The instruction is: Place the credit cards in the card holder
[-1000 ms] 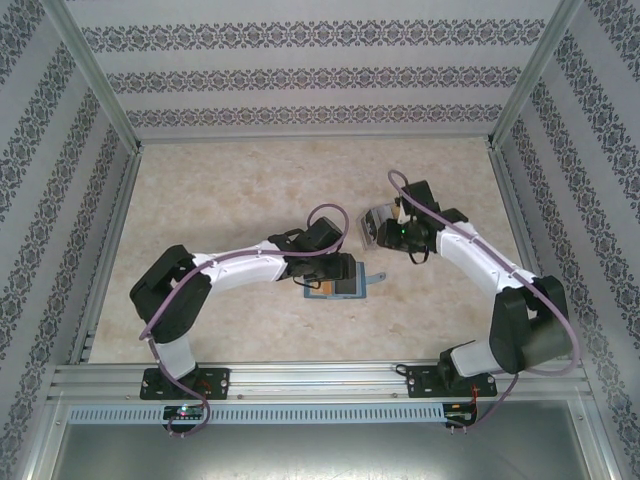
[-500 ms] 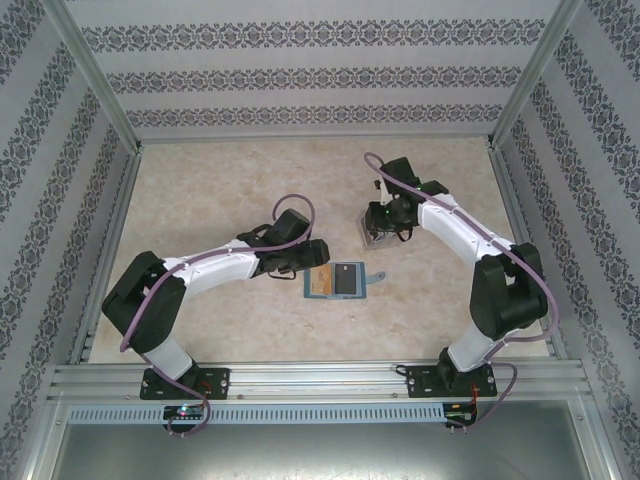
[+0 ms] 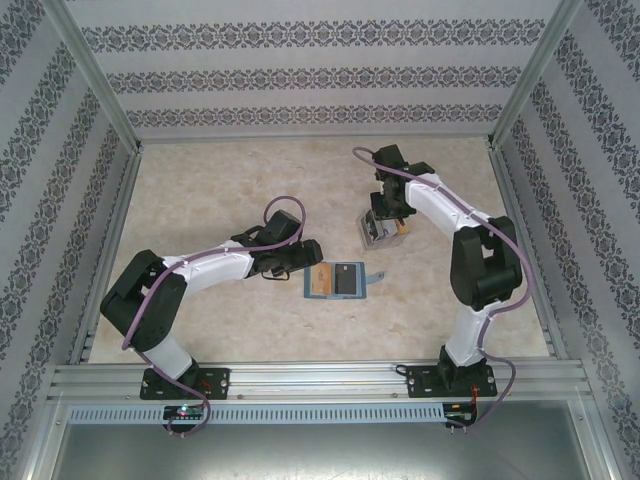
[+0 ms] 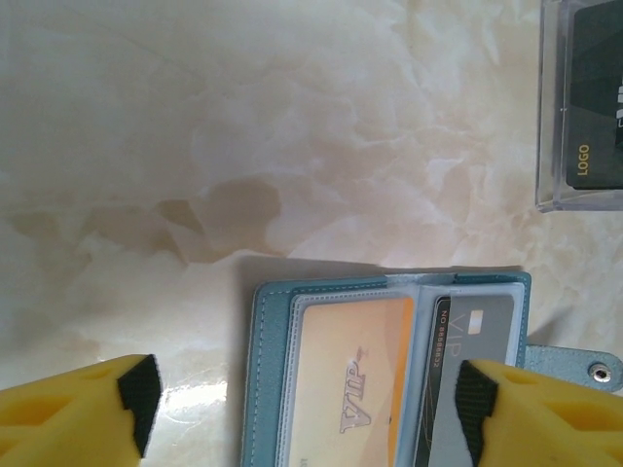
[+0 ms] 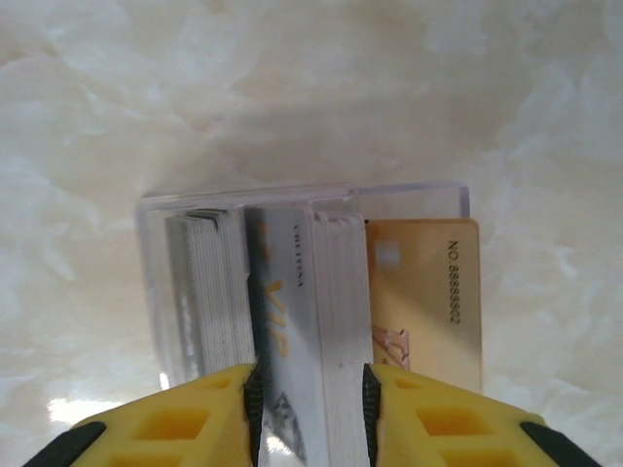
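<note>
While the left claw gapes wide over the card holder, that teal wallet lies open on the bench. It has a tan VIP card in its left pocket and a dark grey card in its right. Behind it, a clear box holds credit cards standing on edge, and the right claw hovers part open above them. Another tan card leans beside that row. A second ago the left claw covered the wallet; now it sits back to the left, and the right arm stretches farther back.
</note>
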You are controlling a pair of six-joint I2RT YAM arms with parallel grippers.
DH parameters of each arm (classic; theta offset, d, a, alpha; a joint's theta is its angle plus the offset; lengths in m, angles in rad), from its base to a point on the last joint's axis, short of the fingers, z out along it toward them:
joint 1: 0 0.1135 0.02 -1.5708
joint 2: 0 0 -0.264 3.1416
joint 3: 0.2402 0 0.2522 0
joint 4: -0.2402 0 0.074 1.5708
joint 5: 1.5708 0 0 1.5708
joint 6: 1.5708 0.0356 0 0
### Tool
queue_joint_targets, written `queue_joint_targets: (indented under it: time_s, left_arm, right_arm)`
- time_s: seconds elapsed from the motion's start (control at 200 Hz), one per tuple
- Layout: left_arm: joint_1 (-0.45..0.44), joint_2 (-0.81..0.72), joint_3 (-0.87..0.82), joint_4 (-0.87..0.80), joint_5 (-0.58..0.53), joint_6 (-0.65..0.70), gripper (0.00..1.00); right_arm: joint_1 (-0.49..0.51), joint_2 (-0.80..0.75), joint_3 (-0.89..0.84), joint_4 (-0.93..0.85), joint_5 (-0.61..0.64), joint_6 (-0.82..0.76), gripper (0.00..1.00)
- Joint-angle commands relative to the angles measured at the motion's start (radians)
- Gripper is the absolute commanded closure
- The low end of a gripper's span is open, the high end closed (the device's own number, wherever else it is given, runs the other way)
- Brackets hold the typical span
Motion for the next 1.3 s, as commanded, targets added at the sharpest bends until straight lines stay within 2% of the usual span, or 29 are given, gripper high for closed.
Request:
queue_joint_targets:
  time_s: [0.0, 0.315, 0.515, 0.719, 1.294]
  left_arm:
    - [0.005, -0.024, 0.007, 0.035, 0.009, 0.002, 0.13]
    - [0.005, -0.020, 0.020, 0.009, 0.013, 0.016, 0.11]
    - [0.005, -0.027, 0.012, 0.018, 0.012, 0.009, 0.11]
    - [0.005, -0.022, 0.020, 0.009, 0.017, 0.011, 0.11]
    - [0.004, -0.004, 0.025, 0.009, 0.035, 0.003, 0.11]
  right_arm:
    - [0.017, 0.038, 0.041, -0.055, 0.103, -0.040, 0.65]
    - [0.046, 0.119, 0.061, -0.059, 0.184, -0.065, 0.63]
    - [0.081, 0.113, 0.051, -0.051, 0.345, -0.078, 0.62]
    - [0.082, 0.081, 0.034, -0.039, 0.357, -0.075, 0.62]
    - [0.075, 0.049, 0.012, -0.028, 0.350, -0.071, 0.79]
